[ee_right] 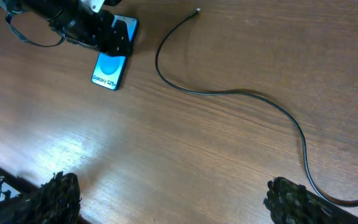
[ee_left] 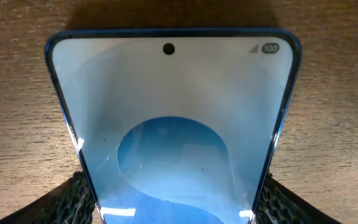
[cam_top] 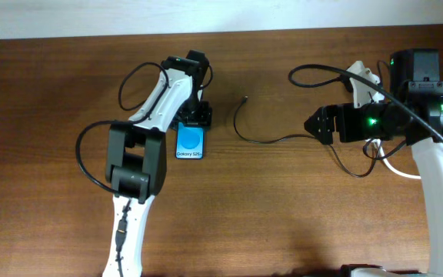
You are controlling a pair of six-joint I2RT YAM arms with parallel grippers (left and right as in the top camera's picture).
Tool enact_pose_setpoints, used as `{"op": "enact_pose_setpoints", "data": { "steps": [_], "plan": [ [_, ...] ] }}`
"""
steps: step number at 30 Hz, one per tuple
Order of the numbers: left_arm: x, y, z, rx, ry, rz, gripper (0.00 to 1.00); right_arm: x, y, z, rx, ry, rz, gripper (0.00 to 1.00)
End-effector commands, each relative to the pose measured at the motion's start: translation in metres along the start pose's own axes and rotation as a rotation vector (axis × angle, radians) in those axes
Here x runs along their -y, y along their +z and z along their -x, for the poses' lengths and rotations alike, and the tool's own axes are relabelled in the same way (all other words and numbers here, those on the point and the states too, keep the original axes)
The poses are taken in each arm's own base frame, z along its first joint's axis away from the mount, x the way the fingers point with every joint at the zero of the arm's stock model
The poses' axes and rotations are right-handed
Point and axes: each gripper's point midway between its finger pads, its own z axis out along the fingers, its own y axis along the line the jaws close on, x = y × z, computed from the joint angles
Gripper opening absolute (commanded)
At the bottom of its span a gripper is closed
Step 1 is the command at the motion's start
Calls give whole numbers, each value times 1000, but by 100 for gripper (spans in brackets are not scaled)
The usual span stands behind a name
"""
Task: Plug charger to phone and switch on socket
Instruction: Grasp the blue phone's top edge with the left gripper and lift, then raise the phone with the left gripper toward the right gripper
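Observation:
The phone (cam_top: 191,143) lies flat on the wooden table, blue screen up, with "Galaxy S25" at its near edge. My left gripper (cam_top: 199,115) is shut on its far end. In the left wrist view the phone (ee_left: 173,118) fills the frame, with both fingers of my left gripper (ee_left: 173,208) against its side edges. The charger (cam_top: 261,141) is a thin black cable that curves from its loose tip (cam_top: 244,98) toward the right arm. It also shows in the right wrist view (ee_right: 229,92). My right gripper (cam_top: 312,123) is open and empty above the table, beside the cable.
The white socket (cam_top: 363,79) sits at the back right, mostly hidden behind the right arm. Its thick white cord (cam_top: 397,171) loops nearer the front. Thick black robot cables hang by both arms. The phone (ee_right: 110,70) and left arm show far off in the right wrist view.

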Motion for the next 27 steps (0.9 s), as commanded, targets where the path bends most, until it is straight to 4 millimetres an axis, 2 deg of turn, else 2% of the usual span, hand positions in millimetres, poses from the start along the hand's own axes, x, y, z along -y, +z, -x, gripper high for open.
{"op": "enact_pose_setpoints", "data": {
  "steps": [1, 3, 4, 6, 8, 9, 10, 12, 13, 15, 19, 20, 23, 24, 25, 27],
  "plan": [
    [2, -12, 10, 24, -8, 1, 69, -4, -4, 5, 17, -25, 2, 98],
    [4, -28, 17, 55, -8, -6, 68, -4, -4, 5, 17, -25, 2, 98],
    [5, -33, 20, 69, -8, -10, 61, -4, -4, 5, 17, -25, 2, 98],
    [5, -36, 22, 76, -8, -11, 46, -4, -4, 5, 16, -24, 2, 98],
    [5, -36, 21, 74, -8, -10, 24, -4, -4, 5, 17, -24, 2, 98],
    [5, -36, 21, 74, -8, -11, 5, -4, -4, 5, 17, -24, 2, 98],
    [5, -36, 21, 73, -8, -11, 0, -4, -4, 5, 17, -24, 2, 98],
    [5, -37, 21, 75, -8, -12, 0, -4, -4, 5, 17, -24, 3, 98],
    [5, -41, 22, 80, -66, -15, 0, -6, -4, 6, 20, -24, 15, 98],
    [4, -58, 23, 87, -196, -41, 0, -7, -4, 7, 25, 24, 21, 99],
    [17, -88, 17, 59, -246, -162, 0, -7, -4, 9, 33, 75, 21, 100],
    [20, -92, 14, 43, -269, -191, 0, -6, -4, 10, 38, 108, 21, 95],
    [45, -104, 4, -43, -276, -386, 0, -6, -5, 16, 57, 201, 23, 92],
    [48, -105, 2, -61, -315, -400, 0, -5, -5, 16, 59, 218, 18, 92],
    [47, -105, -4, -120, -486, -390, 0, -5, -5, 16, 61, 230, 18, 90],
    [53, -108, -9, -172, -566, -418, 0, -4, -5, 18, 66, 265, 17, 90]
  ]
}}
